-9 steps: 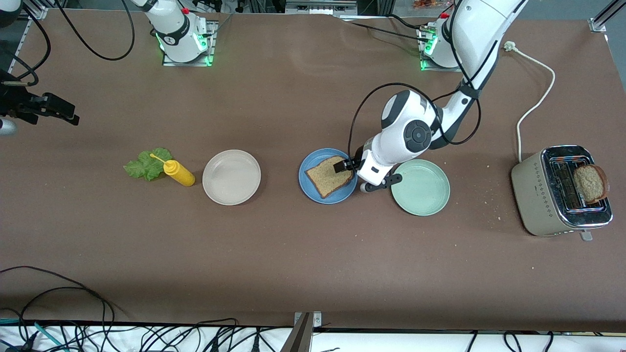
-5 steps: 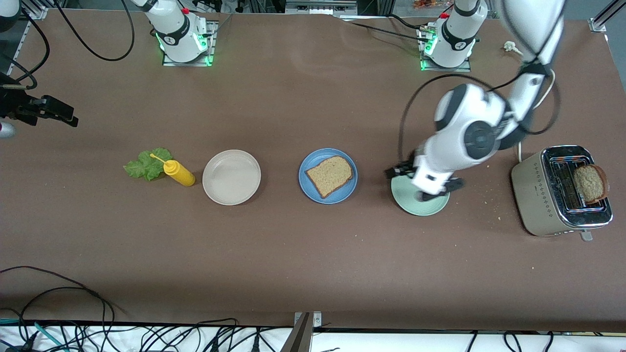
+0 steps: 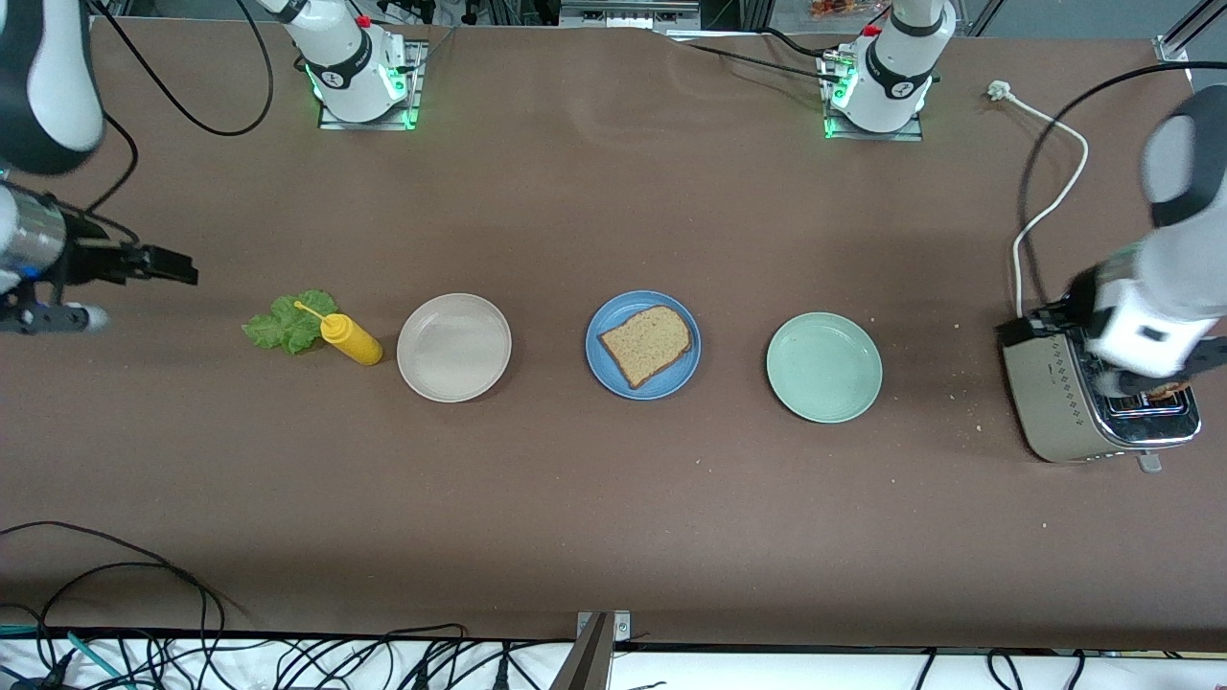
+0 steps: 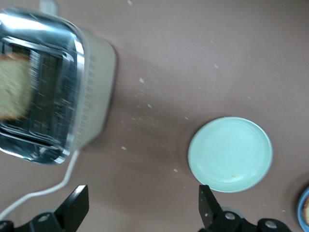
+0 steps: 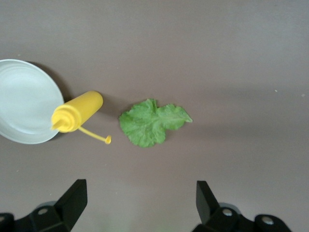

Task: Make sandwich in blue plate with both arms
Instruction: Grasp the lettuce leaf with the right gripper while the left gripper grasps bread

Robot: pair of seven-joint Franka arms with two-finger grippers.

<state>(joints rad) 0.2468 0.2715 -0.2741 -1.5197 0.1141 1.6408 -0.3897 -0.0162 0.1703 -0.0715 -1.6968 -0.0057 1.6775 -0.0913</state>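
Under left gripper (image 3: 1030, 328), half-hidden toaster (image 3: 1059, 402).

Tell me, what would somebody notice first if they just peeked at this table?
Probably the slice of brown toast lying on the blue plate in the middle of the table. Next, the left gripper, open, over the toaster at the left arm's end, where another slice waits, and the yellow bottle touching the lettuce leaf.

Toast slice (image 3: 646, 343) on plate (image 3: 602, 369)
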